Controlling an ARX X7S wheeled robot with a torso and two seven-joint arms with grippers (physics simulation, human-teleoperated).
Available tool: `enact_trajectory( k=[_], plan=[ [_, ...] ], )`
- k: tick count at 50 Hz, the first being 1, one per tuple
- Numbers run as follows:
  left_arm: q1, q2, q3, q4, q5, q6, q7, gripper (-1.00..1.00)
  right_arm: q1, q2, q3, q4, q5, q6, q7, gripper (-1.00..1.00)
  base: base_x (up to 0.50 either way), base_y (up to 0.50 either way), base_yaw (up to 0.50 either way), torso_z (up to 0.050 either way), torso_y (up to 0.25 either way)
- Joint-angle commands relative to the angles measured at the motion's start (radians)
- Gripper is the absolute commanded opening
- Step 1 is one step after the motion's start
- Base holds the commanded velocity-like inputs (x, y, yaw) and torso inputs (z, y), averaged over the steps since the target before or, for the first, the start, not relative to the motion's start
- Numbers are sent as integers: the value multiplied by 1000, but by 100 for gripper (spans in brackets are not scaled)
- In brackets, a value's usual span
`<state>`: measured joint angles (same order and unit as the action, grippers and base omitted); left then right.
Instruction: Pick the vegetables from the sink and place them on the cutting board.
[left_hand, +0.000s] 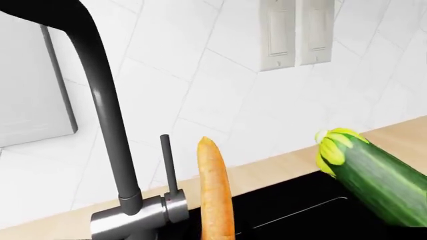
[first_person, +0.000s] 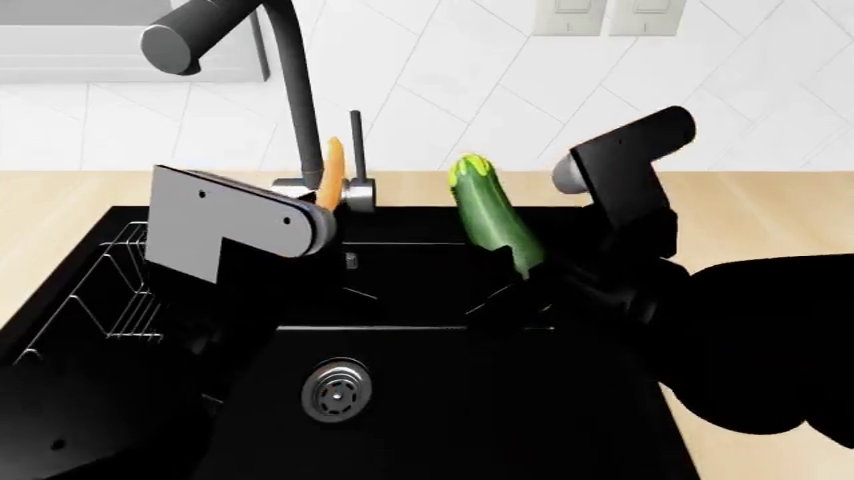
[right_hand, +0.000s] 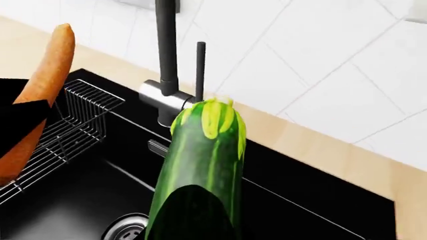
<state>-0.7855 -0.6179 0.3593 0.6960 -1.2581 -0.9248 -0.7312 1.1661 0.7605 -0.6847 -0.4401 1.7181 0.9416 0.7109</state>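
Rising upright, thin orange carrot (left_hand: 215, 195), dark green yellow-tipped zucchini (first_person: 495, 213)

The carrot (first_person: 330, 172) stands left of the zucchini (first_person: 495, 212), both raised above the sink (first_person: 441, 420). The faucet (first_person: 287, 95) rises behind the carrot. The dish rack (first_person: 114, 290) sits in the sink's left side, the drain (first_person: 335, 389) in front.

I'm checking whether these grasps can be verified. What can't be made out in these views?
- Left gripper fingers: hidden behind the arm in the head view; the carrot runs off the left wrist view's edge.
- Right gripper fingers: lost in black shapes below the zucchini.
- Cutting board: in no view.
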Motion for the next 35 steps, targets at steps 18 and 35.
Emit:
enact_trajectory(
  k=[18, 35],
  plan=[
    [-5, -31, 6, 116, 49, -2, -66, -100, -54, 74, 93, -115, 16, -89, 57, -100, -500, -1, 0, 0, 0],
    [-3, -29, -27, 95, 31, 30, -78, -100, -74, 75, 94, -141, 1, -102, 50, -100, -500, -1, 0, 0, 0]
  ],
)
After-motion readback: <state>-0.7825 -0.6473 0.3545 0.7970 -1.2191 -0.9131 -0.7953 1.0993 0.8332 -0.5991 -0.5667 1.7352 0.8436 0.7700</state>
